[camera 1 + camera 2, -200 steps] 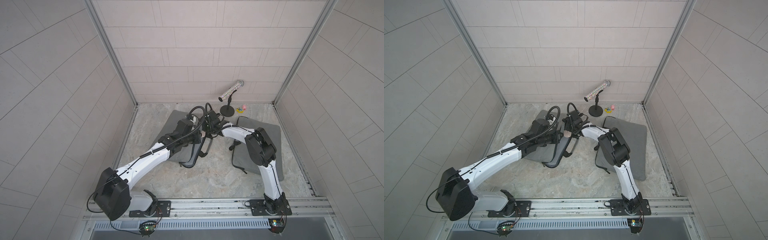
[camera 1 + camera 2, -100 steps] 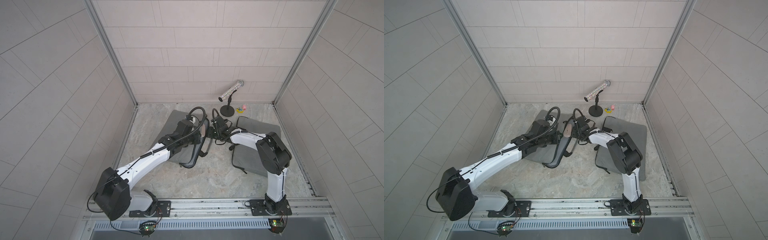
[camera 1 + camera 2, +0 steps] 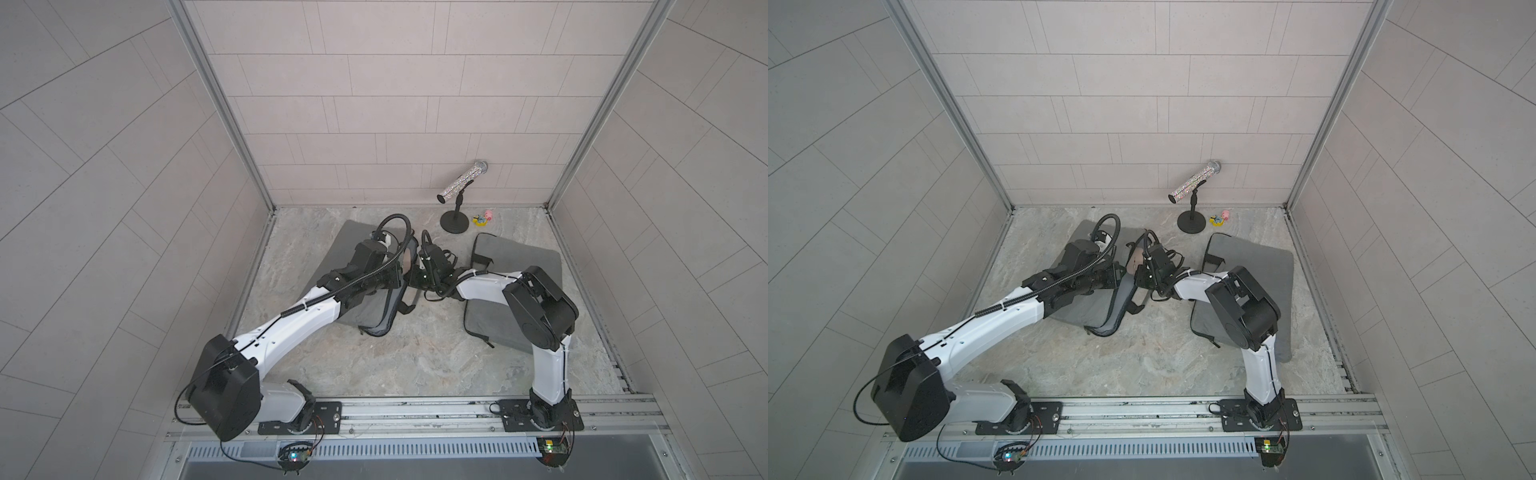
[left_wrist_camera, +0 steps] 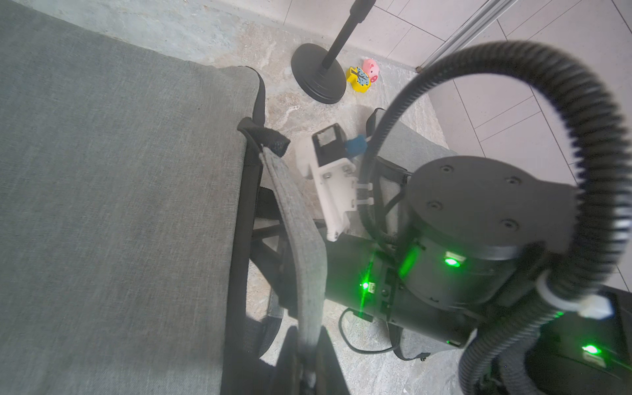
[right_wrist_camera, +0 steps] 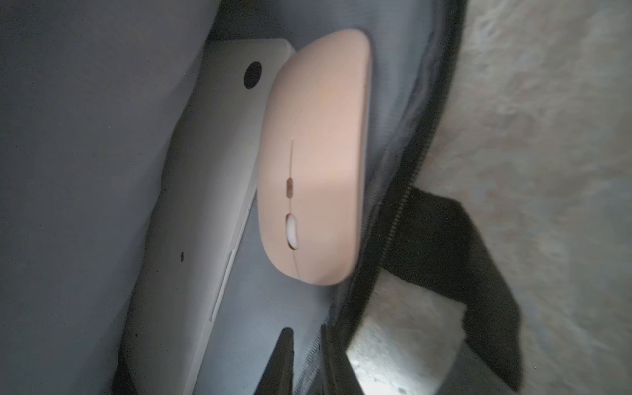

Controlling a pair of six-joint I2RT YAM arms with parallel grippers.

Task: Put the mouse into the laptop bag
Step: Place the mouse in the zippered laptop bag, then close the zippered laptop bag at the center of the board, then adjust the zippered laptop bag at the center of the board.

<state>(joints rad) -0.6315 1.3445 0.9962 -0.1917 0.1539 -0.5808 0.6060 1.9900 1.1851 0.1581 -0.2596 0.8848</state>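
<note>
The grey laptop bag lies at centre left with its mouth held up. My left gripper is shut on the bag's grey handle strap. The peach mouse lies loose inside the bag, against the lining next to a silver laptop. My right gripper hovers at the bag's mouth, short of the mouse. Its fingers stand nearly together. The zipper edge runs into the narrow gap, and whether it is pinched does not show.
A second grey bag lies at the right under my right arm. At the back wall stand a microphone stand with a glittery tube and two small toys. The two wrists are close together over the bag's mouth.
My right gripper has drawn back to the right from inside the bag and its jaws have narrowed from wide. The mouse stays in the bag. The left arm has not moved.
</note>
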